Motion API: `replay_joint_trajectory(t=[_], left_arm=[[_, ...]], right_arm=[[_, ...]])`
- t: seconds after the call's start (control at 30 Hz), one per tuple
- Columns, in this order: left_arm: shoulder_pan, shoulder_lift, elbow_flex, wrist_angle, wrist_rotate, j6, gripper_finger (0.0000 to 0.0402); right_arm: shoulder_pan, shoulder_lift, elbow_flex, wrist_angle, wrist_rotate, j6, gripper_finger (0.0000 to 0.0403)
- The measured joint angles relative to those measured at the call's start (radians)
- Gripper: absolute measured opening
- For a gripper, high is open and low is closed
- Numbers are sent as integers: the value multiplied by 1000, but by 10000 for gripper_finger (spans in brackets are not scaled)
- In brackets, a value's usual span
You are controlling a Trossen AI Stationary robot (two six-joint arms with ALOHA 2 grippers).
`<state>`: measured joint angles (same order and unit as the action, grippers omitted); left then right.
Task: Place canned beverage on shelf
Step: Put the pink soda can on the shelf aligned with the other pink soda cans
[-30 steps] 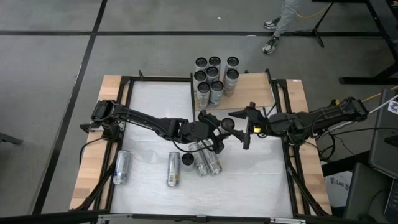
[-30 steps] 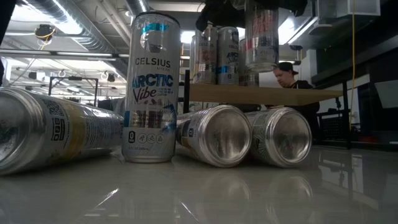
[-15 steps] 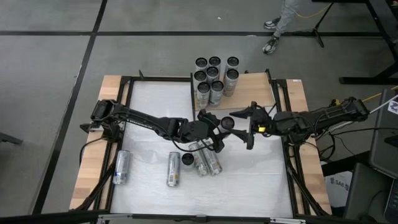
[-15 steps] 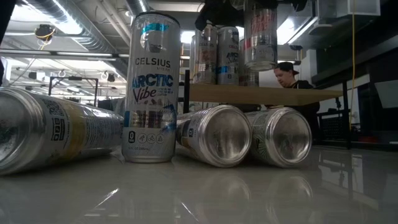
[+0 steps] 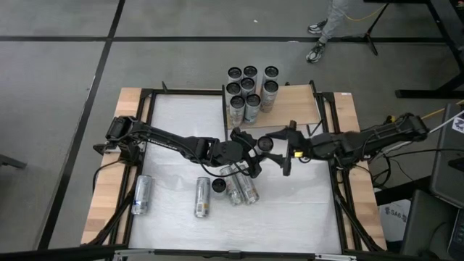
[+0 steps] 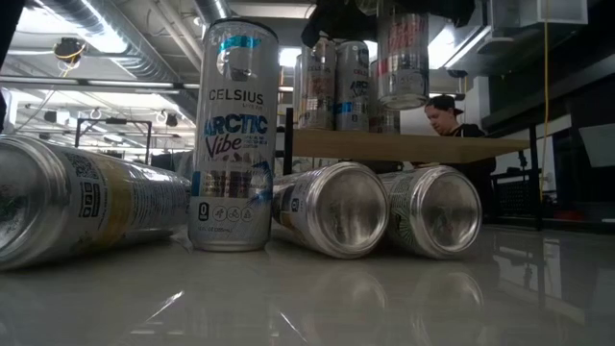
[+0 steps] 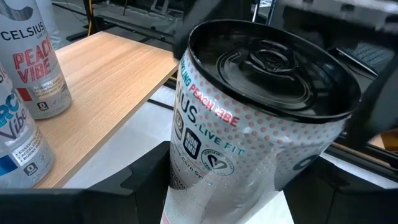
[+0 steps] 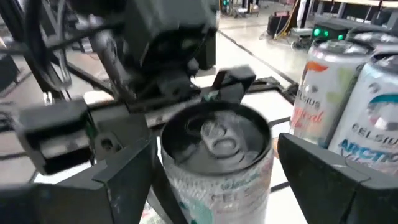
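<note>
Shelf (image 5: 296, 106) of pale wood stands at the far edge of the white desk (image 5: 174, 130), carrying a cluster of upright cans (image 5: 250, 90) at its left end. Just in front of it, a peach-patterned can (image 7: 255, 137) is held upright in the air above the desk, the left hand (image 5: 255, 148) clenched around its body, while the right hand (image 5: 286, 148) sits right beside it with its fingers spread on either side of the can's top, not clamped. Several more cans (image 5: 243, 188) lie on the desk below, and one (image 6: 234, 135) stands upright.
</note>
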<state>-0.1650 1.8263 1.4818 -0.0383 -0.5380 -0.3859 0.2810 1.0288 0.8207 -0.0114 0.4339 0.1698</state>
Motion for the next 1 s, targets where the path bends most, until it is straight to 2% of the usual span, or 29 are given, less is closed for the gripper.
replay_joint_trajectory(t=[0.4, 0.67, 0.77, 1.0], left_arm=[[0, 0, 0, -2, 2, 3, 239], [0, 0, 0, 1, 2, 0, 240], [0, 0, 0, 1, 1, 0, 251], [0, 0, 0, 1, 4, -6, 290]], right_arm=[[0, 50, 2, 21, 25, -22, 320], [0, 48, 2, 17, 22, -25, 250], [0, 48, 2, 17, 22, -25, 234], [0, 48, 2, 17, 22, -24, 245]])
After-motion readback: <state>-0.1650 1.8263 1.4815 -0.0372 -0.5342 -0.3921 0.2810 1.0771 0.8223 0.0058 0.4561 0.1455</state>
